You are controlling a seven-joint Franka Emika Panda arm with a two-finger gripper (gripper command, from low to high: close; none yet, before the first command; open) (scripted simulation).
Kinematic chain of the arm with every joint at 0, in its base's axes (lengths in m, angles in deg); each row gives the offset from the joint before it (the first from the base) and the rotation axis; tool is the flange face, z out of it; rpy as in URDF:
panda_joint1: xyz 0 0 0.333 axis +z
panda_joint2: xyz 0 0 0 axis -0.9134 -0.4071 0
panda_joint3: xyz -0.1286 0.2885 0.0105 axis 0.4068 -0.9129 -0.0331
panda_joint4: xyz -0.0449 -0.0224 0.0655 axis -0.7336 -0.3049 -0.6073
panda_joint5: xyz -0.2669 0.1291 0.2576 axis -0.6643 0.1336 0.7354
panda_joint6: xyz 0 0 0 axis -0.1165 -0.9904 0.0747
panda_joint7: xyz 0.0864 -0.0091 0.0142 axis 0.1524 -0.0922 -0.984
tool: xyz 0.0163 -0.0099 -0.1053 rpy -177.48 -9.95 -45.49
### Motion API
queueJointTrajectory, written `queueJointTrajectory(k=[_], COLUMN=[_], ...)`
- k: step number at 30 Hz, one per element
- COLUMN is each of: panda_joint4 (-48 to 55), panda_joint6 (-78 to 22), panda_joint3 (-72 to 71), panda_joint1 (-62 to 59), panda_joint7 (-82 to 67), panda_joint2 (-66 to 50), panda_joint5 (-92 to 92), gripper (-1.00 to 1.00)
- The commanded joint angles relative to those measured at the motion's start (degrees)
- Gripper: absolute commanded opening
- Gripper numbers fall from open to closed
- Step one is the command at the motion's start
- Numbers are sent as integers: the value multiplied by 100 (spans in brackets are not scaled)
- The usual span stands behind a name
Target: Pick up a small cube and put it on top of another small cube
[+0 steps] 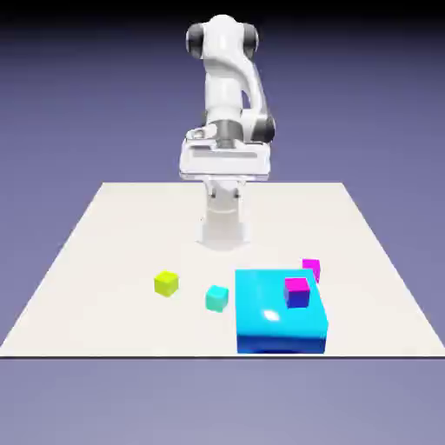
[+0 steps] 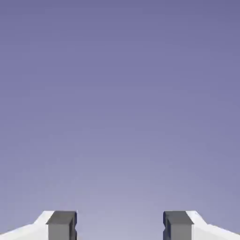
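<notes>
The gripper (image 2: 120, 227) stands wide open and empty, high at the frame's upper middle, facing only backdrop. Low on the tabletop (image 1: 104, 261) wait the yellow cube (image 1: 166, 283) and cyan cube (image 1: 216, 298), apart, ungrasped, left of a big cyan block (image 1: 269, 326).

1 cube (image 1: 297, 291) on block (image 1: 269, 326), 3 cubes (image 1: 216, 298) on table (image 1: 104, 235)
</notes>
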Motion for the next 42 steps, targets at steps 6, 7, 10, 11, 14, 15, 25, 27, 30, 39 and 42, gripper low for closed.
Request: queueJointTrajectory(k=[6,7,10,11,14,15,25,27,30,39,42], panda_joint4=[220,257,367,404,514,551,838,870,843,1490,1965], panda_joint6=[-1316,-1536,-2194,-2413,-3071,-3290,-3654,-3433,-3613,-5041,-5458], panda_joint3=[496,578,826,908,1156,1239,1893,1968,1907,656,33], panda_joint1=[306,357,511,562,715,766,796,728,784,970,940], panda_joint7=[-502,-586,-837,-921,-1172,-1255,-1186,-1038,-1159,-1991,-2193], panda_joint2=[-1246,-1454,-2077,-2284,-2907,-3115,-4973,-5227,-5020,-4266,-4343], panda_joint5=[-1469,-1714,-2449,-2693,-3428,-3673,-5522,-5717,-5558,-4769,-4695], gripper=[0,0,0,0,0,0,0,0,-100,-100,-100])
